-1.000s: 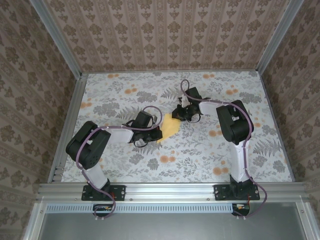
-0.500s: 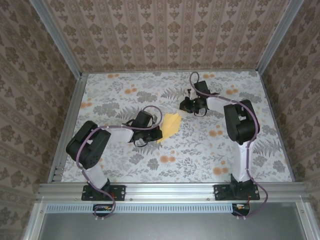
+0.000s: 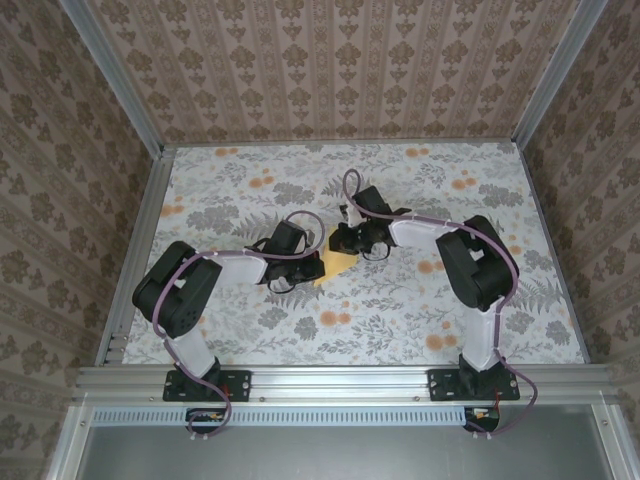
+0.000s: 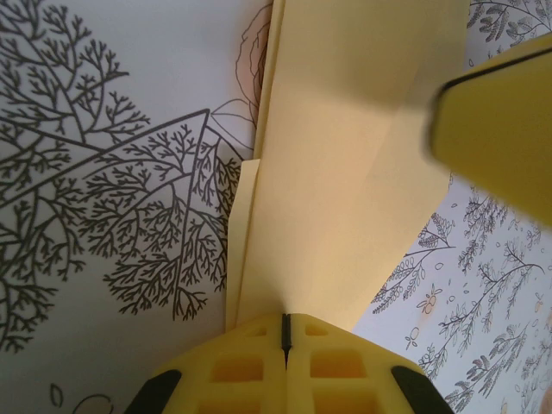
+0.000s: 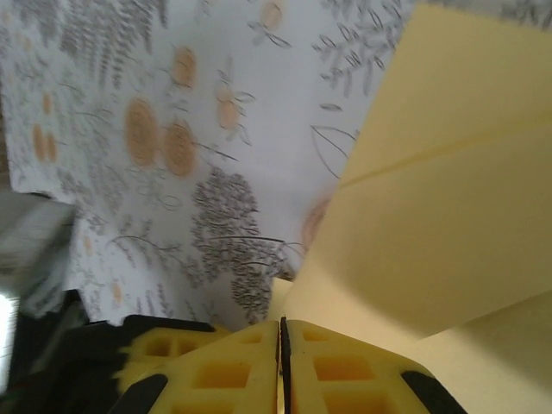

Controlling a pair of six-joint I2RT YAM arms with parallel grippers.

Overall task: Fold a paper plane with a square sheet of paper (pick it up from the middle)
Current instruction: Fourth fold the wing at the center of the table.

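Light, limp and easily creased, the partly folded yellow-orange paper sheet (image 4: 345, 155) is pinched at one edge by the closed left claw (image 4: 285, 323), with the right claw (image 5: 281, 326) slightly open over it.

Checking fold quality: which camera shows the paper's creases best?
The left wrist view: the paper is seen close up, with its stacked edges and a long crease plain. The right wrist view shows one crease on a cropped part. The top view shows just a small yellow patch, its folds unreadable.

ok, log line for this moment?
left gripper: shut, tips on folded yellow-orange paper sheet | right gripper: slightly open, tips at same sheet | fold: unfinished
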